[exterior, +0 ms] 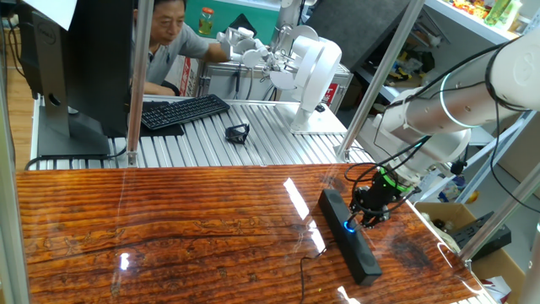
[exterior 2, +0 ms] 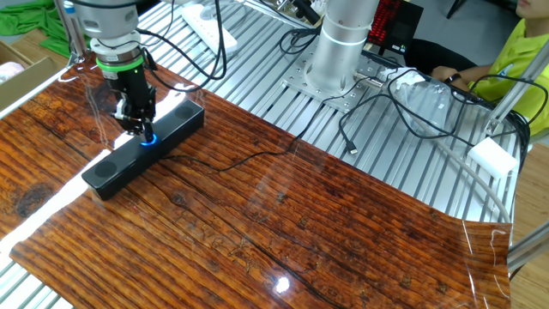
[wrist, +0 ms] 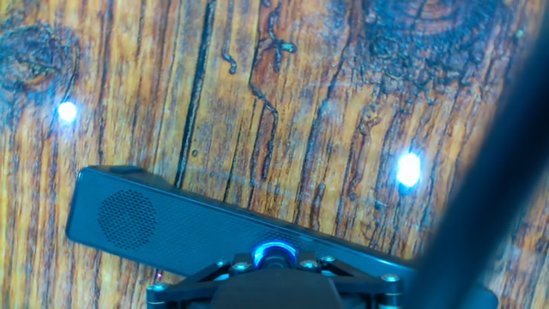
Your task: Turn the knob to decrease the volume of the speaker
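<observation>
My claw [exterior 2: 141, 130] hangs right over the knob [wrist: 274, 255], the little black dial with the blue ring that sits about midway along the speaker [exterior 2: 141, 148]; the speaker itself lies flat on the wooden bench [exterior 2: 283, 215], near the edge closest to my arm, its thin black cable [exterior 2: 232, 163] trailing off across the boards. From the hand view the blue glow sits centred just ahead of my fingers, but I cannot tell whether they are already closed on the dial or merely hovering around it, since every angle hides the tips. To do this step well I should keep my wrist axis straight over the dial's centre, pinch lightly and evenly, and twist in the lowering direction without pressing sideways, because the slim bar looks light enough to slide or swing on the glossy surface. The bench top is shiny varnished wood throwing back bright lamp spots, which may fool the eye near the glow. Beyond it runs ribbed metal decking with a keyboard [exterior: 181, 111], a monitor [exterior: 76, 59], a second white arm [exterior: 312, 72] and a person [exterior: 169, 42] seated behind.
</observation>
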Controlling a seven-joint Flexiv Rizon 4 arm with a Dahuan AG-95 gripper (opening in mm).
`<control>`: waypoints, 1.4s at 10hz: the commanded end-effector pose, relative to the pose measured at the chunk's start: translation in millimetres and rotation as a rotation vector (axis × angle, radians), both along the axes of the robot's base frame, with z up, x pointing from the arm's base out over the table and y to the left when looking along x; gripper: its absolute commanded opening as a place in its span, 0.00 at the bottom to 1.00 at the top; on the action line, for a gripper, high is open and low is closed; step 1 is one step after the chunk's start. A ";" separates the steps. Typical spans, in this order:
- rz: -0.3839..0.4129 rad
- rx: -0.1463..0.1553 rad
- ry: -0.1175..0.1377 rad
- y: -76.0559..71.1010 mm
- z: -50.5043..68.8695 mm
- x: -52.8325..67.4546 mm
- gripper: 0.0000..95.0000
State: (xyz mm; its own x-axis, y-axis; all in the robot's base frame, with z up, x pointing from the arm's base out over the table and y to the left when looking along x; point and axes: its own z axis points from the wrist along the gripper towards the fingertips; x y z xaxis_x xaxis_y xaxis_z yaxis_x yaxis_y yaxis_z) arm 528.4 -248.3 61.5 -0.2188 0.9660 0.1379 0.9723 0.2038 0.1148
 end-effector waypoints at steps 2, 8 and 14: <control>0.041 -0.028 -0.004 0.1 -0.3 0.0 0.00; 0.132 -0.037 -0.018 0.7 -0.1 0.4 0.00; 0.246 -0.041 -0.039 0.7 0.2 0.4 0.00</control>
